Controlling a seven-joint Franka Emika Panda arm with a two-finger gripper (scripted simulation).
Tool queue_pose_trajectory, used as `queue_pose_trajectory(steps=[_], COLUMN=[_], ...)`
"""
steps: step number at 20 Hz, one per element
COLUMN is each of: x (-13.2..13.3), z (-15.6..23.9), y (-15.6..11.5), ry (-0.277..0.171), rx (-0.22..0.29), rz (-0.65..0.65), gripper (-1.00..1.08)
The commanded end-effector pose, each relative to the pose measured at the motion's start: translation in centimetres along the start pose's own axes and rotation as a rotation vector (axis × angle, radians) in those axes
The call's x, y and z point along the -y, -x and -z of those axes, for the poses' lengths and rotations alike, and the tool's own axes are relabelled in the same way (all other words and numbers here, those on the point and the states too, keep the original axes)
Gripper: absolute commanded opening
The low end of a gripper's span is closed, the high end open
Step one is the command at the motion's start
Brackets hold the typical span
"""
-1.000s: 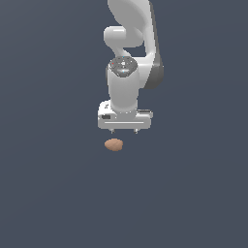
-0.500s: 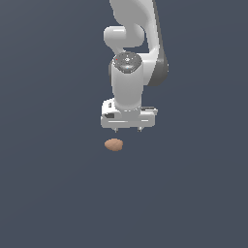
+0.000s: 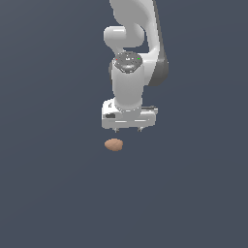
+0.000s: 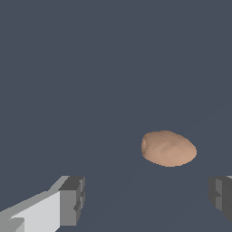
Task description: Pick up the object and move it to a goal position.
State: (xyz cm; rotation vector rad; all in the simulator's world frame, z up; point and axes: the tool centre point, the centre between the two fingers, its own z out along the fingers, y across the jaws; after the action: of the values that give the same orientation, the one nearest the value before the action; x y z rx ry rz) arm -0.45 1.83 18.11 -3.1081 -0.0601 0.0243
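Orange-brown, smooth and matte: the object [image 3: 114, 145] is a small rounded, egg-like lump lying alone on the flat slate-grey floor [image 3: 48, 193], well away from any edge in view. No goal marker shows in either view.

The white gripper [image 3: 128, 130] hangs above it, pointing straight down, offset toward the exterior view's right; nothing touches. Wrist view: fingers [image 4: 72, 200] spread wide, far wider than the lump [image 4: 168, 148], with nothing held between them. The lump sits ahead of the finger line, nearer one finger than the other, not yet between them.

Handling, my judgement: light and rigid-looking, but the curved, smooth surface may slip or roll under an off-centre pinch. Best hold is across the short axis, at the widest part of the middle, pads low enough to close past the bulge. Centre over it first, then descend.
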Motion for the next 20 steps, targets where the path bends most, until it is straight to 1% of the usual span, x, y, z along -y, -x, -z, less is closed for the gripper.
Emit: queue_pose_trajectory(steps=[1,9,20], x=[-0.1,-0.9,-2.5], z=[-0.1,-1.0,-2.7], y=[0.0,0.0,0.2], ry=[0.001,0.008,0.021], rx=[0.0,0.001,0.003], rz=[0.021,0.146,0.418], gripper=[1.0,1.0,1.0])
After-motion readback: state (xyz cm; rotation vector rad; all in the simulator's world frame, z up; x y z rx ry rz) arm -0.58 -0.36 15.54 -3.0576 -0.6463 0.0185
